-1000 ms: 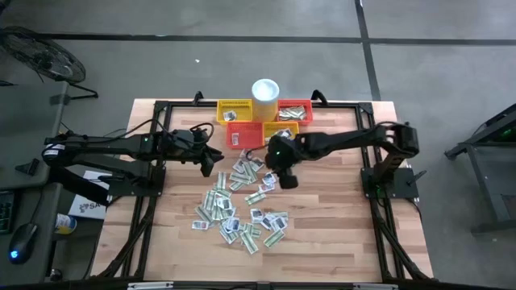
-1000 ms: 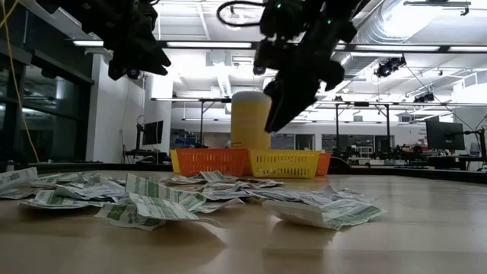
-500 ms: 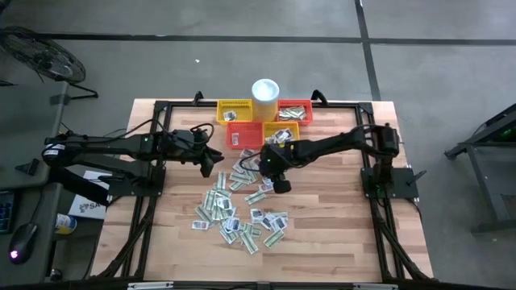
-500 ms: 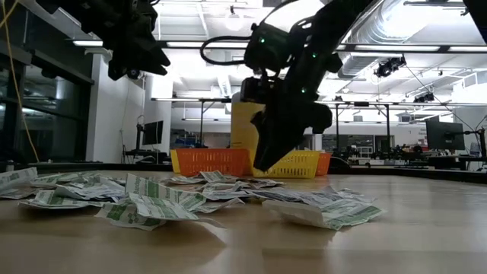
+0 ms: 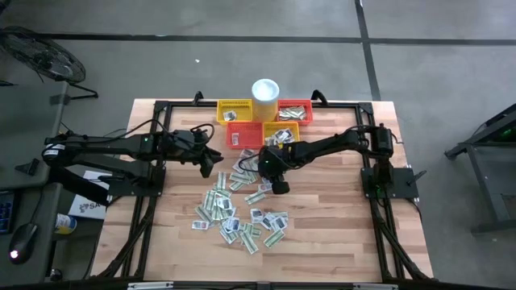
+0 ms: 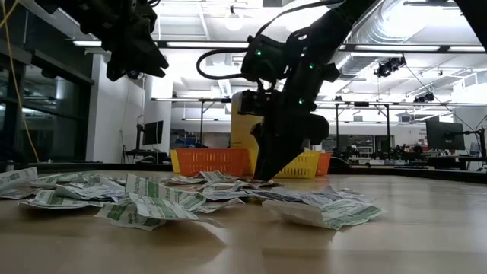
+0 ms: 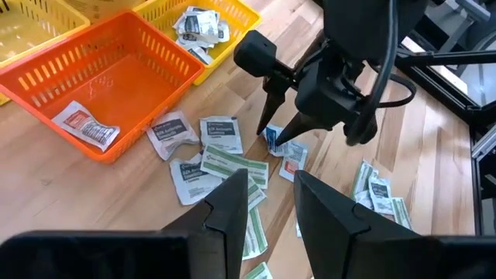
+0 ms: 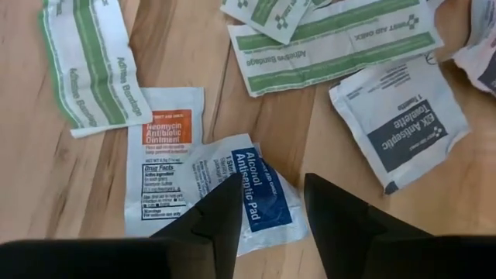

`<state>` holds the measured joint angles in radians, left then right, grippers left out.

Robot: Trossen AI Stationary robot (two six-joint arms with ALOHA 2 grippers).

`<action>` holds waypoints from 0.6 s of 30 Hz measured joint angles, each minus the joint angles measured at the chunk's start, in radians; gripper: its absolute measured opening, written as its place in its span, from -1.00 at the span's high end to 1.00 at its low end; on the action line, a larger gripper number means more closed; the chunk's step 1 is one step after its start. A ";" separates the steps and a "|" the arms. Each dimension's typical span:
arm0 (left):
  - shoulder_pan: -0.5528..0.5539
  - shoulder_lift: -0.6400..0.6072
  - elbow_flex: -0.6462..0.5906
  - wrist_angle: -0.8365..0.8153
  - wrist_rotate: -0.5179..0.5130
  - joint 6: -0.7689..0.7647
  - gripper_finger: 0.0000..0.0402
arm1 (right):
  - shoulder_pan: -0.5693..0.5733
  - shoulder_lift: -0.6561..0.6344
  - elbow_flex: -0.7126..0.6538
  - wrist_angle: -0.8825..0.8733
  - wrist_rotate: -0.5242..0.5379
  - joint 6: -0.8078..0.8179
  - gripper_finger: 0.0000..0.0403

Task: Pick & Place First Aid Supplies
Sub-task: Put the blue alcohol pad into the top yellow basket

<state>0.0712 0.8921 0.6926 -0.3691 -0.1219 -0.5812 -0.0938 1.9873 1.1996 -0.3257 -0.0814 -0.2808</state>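
— Since a second earlier, what had moved?

— Right end effector point(image 7: 273, 133) had dropped toward the wooden surface point(image 5: 339, 217), fingers parted and empty, straddling a small blue-and-white alcohol pad sachet point(image 8: 252, 190) at the heap of flat white, grey and green sachets point(image 5: 242, 205).

— And the left one?

— Left end effector point(image 5: 216, 163) hung partly open, empty, beside the orange mesh basket point(image 5: 243, 135).
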 joint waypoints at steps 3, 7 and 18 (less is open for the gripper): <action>0.000 0.000 0.000 0.000 0.000 0.000 0.47 | -0.005 0.001 0.000 -0.016 -0.006 0.037 0.43; 0.000 0.000 0.000 -0.001 0.000 0.000 0.47 | -0.017 0.001 0.000 -0.038 -0.011 0.071 0.63; 0.000 0.000 0.000 0.001 0.001 0.000 0.47 | -0.036 -0.026 -0.005 -0.061 -0.024 0.219 0.96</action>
<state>0.0713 0.8921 0.6926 -0.3683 -0.1211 -0.5816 -0.1294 1.9615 1.1949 -0.3866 -0.1055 -0.0615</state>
